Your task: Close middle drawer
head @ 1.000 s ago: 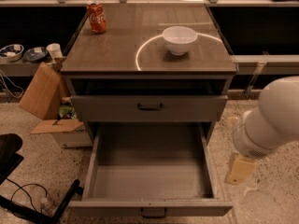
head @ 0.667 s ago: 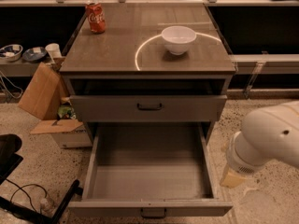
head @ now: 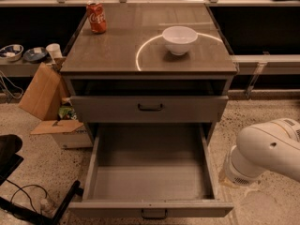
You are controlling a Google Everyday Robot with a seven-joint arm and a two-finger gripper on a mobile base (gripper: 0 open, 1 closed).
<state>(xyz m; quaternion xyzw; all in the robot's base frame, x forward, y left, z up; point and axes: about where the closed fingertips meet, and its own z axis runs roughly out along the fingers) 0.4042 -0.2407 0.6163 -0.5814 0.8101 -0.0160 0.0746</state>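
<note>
The middle drawer (head: 150, 184) is pulled far out of the grey cabinet (head: 149, 60). Its deep plain box is empty, and its low front panel with a small dark handle (head: 153, 213) sits at the bottom edge of the camera view. The drawer above it (head: 187, 109), with a taller front and a handle about as wide, stands slightly out from the cabinet. A white arm segment (head: 265, 153) shows, low on the right beside the open drawer's right side. My gripper is partly in view.
A white bowl (head: 179, 39) and a red soda can (head: 97, 17) stand on the cabinet top. A cardboard box (head: 42, 90) and clutter lie left of the cabinet. A black chair base (head: 28, 198) and cables are at the lower left. Shelving runs behind.
The white arm segment has dropped lower on the right side, beside the open drawer. The middle drawer stays pulled out the same amount.
</note>
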